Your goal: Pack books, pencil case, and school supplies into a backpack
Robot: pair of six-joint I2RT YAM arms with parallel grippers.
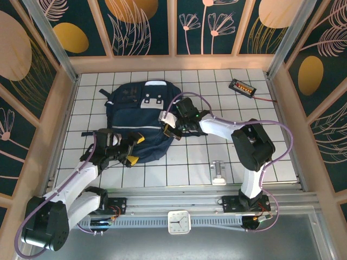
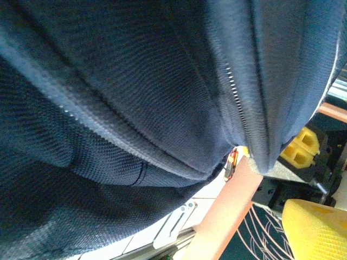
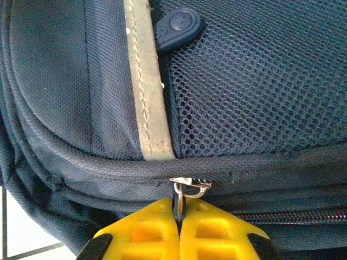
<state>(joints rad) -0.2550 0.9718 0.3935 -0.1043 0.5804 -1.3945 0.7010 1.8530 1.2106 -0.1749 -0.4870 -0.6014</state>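
Observation:
The navy backpack [image 1: 138, 116] lies flat on the white tiled table, left of centre. My right gripper [image 1: 173, 128] is at its right edge. In the right wrist view the yellow fingers [image 3: 146, 233] are pressed together on the metal zipper pull [image 3: 187, 187] of a closed zipper, below the pale stripe [image 3: 147, 103] and mesh pocket [image 3: 255, 81]. My left gripper [image 1: 135, 150] is at the backpack's lower left corner, its yellow fingers spread apart along the fabric edge. Navy fabric [image 2: 135, 108] hangs right over the left wrist camera. The books, pencil case and pens are out of view.
A small black gadget with a yellow-red label [image 1: 242, 87] and red wire lies at the back right. A silver metal piece [image 1: 218, 172] sits near the front edge, and shows again as the silver piece [image 2: 173, 227]. Wooden walls enclose the table.

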